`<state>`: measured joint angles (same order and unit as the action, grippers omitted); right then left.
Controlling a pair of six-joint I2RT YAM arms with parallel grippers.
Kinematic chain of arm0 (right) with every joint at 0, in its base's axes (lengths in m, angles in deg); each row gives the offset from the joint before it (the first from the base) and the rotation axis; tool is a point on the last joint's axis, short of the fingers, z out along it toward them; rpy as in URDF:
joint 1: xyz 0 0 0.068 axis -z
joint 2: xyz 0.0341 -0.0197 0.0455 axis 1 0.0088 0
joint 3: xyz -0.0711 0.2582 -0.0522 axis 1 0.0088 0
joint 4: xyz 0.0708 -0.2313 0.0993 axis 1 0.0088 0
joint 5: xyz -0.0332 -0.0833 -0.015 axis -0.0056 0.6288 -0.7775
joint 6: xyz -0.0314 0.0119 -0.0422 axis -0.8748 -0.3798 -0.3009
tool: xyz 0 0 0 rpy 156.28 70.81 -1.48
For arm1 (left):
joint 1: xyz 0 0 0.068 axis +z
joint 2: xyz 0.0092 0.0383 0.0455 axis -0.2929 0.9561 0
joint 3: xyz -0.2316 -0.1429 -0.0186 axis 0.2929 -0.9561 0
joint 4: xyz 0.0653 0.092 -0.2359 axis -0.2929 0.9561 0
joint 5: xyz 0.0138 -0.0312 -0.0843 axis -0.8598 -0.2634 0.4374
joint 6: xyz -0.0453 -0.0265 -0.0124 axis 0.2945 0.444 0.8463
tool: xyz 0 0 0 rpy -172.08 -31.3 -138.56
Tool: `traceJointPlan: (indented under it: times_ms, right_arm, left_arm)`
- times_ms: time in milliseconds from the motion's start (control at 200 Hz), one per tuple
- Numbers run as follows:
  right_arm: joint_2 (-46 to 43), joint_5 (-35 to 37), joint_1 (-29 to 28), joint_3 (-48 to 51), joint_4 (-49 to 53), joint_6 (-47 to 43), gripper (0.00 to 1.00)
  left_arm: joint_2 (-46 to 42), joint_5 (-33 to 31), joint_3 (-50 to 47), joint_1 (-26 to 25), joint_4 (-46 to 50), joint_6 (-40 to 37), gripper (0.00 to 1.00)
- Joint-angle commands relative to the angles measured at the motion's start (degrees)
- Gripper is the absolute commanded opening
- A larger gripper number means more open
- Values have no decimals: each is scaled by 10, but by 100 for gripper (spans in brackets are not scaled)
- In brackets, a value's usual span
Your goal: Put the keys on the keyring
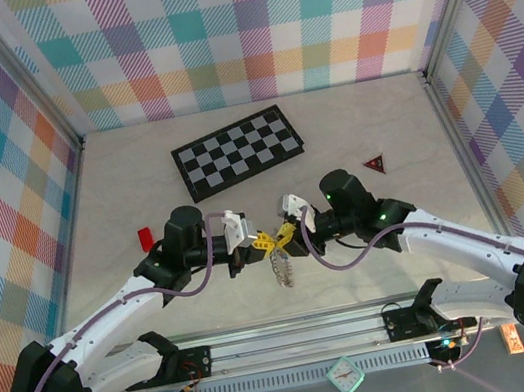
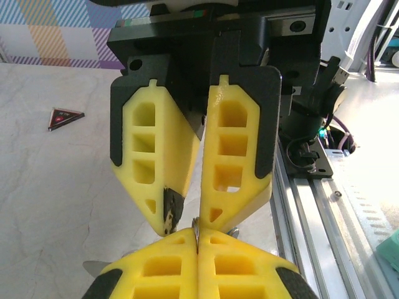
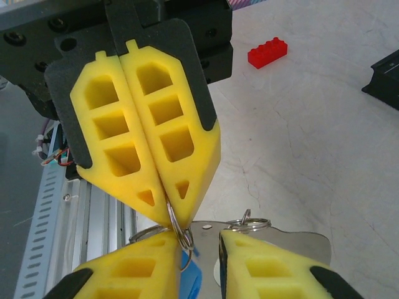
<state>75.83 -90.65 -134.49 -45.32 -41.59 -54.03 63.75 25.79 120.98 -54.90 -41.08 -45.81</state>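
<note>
You are at the threading step. Your left pincer (image 3: 169, 210) is clamped on the wire of the keyring (image 3: 182, 235) over the middle of the counter (image 3: 312, 156). In the overhead view, the ring's fringe of silver keys (image 1: 282, 270) trails toward 6 o'clock from where the arms meet. Your right pincer (image 3: 202, 248) has its jaws parted, with the blue key (image 3: 190, 280) between them; I cannot tell whether it actually pinches the key.

Next, I judge, you must feed the key's hole onto the wire, which calls for fine, steady alignment. The ring looks like thin, springy steel and the key head like smooth plastic. A flat silver plate (image 3: 274, 240) lies beside the key. The yellow pads (image 3: 118, 124) are wedge-shaped with hollow cells, and the counter is pale and marbled.
</note>
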Motion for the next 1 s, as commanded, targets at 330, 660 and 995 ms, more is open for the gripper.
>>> traceJointPlan:
  times_ms: [330, 660, 995]
  right_arm:
    - [-5, -18, 2, 24, -73, -10, 0]
    - [29, -9, 0, -67, 126, -127, 0]
    - [60, -13, -12, -136, 201, -186, 0]
  left_arm:
    - [-12, 7, -1, -6, -30, 10, 2]
    - [4, -21, 61, -6, 137, -86, 17]
    - [34, -16, 98, -6, 204, -123, 16]
